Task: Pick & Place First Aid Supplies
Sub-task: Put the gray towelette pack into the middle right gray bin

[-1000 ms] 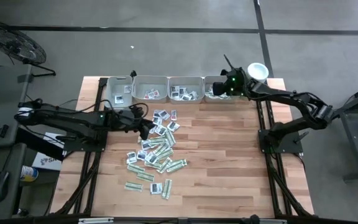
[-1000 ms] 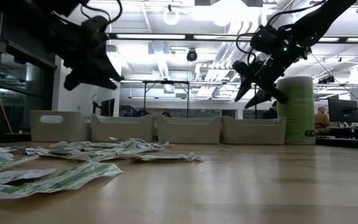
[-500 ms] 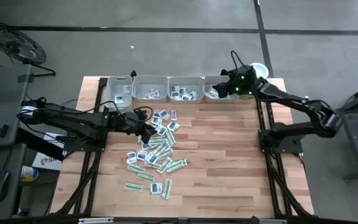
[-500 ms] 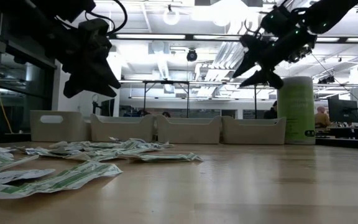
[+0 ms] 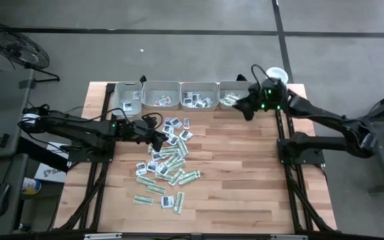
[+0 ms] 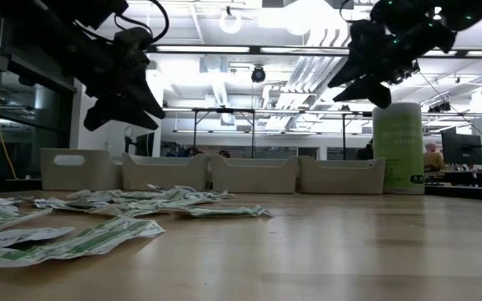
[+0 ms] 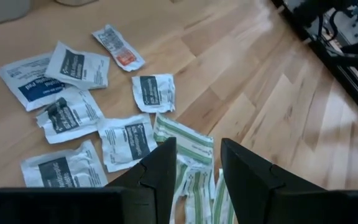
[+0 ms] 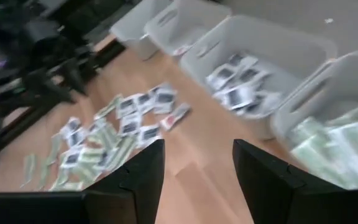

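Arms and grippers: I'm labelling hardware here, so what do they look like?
Both arms are dark, jointed and slim, with loose black cables looping near the wrists. The left gripper and right gripper each have two blunt, dark, angular fingers. Green indicator lights glow near the right wrist.

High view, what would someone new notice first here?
The scatter of sachets across the middle of the wooden table, with the left gripper open above its upper edge. Behind it, a row of grey trays lines the far edge, and the right gripper hangs open by the rightmost one.
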You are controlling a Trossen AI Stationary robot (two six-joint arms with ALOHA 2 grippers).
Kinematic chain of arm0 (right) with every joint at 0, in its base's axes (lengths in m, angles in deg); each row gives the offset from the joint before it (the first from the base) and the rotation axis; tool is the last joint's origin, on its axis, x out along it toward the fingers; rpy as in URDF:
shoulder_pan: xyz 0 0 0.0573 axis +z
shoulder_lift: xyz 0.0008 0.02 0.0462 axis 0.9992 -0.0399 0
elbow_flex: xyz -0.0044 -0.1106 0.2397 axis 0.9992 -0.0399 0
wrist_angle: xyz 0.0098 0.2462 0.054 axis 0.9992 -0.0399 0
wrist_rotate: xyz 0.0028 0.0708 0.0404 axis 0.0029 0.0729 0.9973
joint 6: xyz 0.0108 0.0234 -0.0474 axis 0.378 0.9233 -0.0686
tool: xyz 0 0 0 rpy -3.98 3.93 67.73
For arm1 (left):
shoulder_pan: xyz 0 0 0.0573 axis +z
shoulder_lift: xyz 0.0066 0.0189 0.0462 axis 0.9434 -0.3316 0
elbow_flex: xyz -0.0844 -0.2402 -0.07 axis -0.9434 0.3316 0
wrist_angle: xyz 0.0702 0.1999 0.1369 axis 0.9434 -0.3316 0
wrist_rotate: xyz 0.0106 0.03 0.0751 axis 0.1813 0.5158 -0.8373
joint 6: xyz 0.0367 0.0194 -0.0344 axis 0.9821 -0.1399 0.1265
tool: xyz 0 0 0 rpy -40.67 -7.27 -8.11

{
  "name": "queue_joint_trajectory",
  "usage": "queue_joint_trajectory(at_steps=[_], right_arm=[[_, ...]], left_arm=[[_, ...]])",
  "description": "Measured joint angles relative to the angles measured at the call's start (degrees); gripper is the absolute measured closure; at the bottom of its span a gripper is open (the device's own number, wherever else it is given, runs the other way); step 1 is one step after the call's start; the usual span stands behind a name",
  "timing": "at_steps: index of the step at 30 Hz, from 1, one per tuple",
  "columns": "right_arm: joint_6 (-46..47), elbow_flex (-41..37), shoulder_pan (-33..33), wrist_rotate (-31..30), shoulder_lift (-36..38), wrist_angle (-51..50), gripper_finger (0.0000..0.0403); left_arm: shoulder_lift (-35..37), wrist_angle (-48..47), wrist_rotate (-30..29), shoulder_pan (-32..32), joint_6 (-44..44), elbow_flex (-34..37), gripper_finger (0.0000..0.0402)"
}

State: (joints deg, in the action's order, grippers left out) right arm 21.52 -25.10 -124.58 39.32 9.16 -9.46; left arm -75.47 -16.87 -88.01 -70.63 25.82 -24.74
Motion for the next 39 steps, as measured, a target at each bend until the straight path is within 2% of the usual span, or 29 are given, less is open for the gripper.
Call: queue_joint_trajectory(at_steps=[3, 9, 12, 25, 31, 39], right_arm=[[4.04, -5.25, 4.74, -2.40, 2.37, 5.09, 0.0220], [15.06, -18.38, 14.37, -8.09, 7.17, 23.14, 0.0220], [18.61, -22.56, 17.31, -10.56, 9.62, 27.20, 0.0220], [23.28, -31.19, 24.00, -15.03, 21.72, 27.90, 0.0220], [23.46, -32.06, 26.06, -17.75, 22.40, 27.60, 0.0220], [23.06, -32.07, 26.04, -17.98, 22.39, 27.76, 0.0220]], left_arm=[[0.00, 0.26, -1.38, 0.00, -0.71, 0.00, 0.0275], [0.00, 0.28, -3.38, 0.00, -1.24, 0.00, 0.0275], [0.00, 0.28, -4.13, 0.00, -1.74, 0.00, 0.0275], [0.00, 0.24, -4.69, 0.00, -4.53, 0.02, 0.0275], [-0.84, 0.71, -4.69, 0.00, -4.87, 0.02, 0.0275], [-7.29, 10.30, -4.87, 0.00, 3.39, 0.07, 0.0275]])
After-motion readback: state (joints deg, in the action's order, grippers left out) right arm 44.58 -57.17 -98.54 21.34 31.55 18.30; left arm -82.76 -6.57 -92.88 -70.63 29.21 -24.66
